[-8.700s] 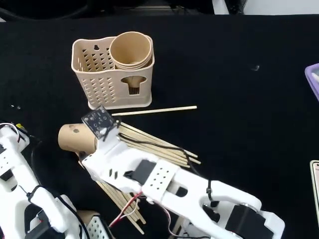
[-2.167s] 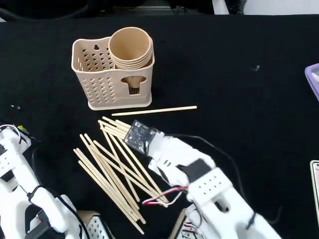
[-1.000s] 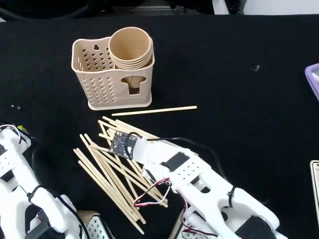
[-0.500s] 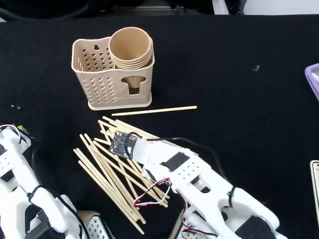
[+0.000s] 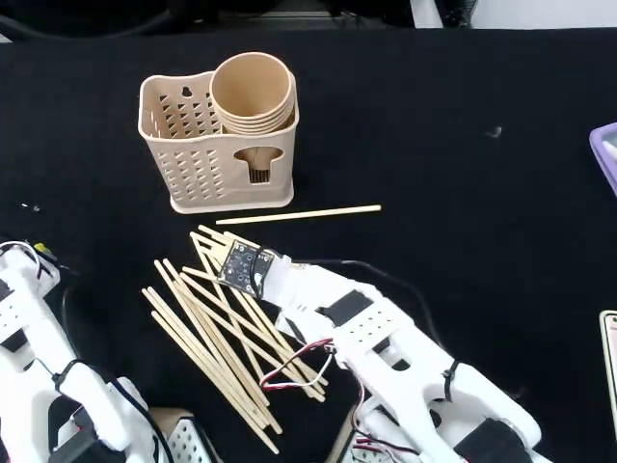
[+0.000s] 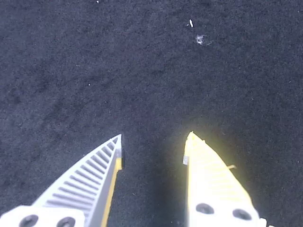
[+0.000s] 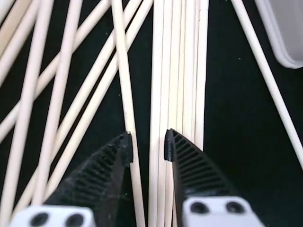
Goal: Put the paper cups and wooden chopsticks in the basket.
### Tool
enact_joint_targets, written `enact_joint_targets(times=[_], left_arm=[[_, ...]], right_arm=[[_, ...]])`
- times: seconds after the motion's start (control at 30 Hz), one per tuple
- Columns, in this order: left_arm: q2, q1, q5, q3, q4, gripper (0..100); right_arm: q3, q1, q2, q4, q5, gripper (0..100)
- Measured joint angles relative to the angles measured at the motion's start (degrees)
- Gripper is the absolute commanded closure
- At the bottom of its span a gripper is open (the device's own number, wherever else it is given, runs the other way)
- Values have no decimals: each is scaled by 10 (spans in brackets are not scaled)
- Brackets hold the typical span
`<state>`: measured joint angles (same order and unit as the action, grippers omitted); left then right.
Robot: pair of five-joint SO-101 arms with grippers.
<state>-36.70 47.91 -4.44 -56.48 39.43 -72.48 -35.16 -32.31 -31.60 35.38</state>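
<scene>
Since half a second ago the right arm has slid a little toward the basket, so its wrist now sits over the far end of the loose wooden chopsticks, and the paper cup it gripped on the tabletop several seconds back now rests in the basket. The paper cups stand nested in one stack in the basket's right-hand compartment, their rims above its wall. The chopsticks lie fanned and crossed on the tabletop in front of the basket, their far ends close to it. One single chopstick lies by itself between the pile and the basket. The right pincer is narrowly parted, its tips low over a tight bundle of sticks, with a stick or two in the gap but nothing clamped. The left pincer is spread wide and holds nothing, hanging over bare black tabletop, while the left arm is at the near left corner.
</scene>
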Motion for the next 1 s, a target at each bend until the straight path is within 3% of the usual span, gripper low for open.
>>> enact_joint_targets(times=[0.47, 0.63, 1.0], left_arm=[[0, 0, 0, 0, 0, 780], [0, 0, 0, 0, 0, 780], [0, 0, 0, 0, 0, 780]], right_arm=[[78, 3, 112, -51, 1, 875], [84, 1, 115, -55, 1, 990], [84, -1, 114, -55, 1, 988]])
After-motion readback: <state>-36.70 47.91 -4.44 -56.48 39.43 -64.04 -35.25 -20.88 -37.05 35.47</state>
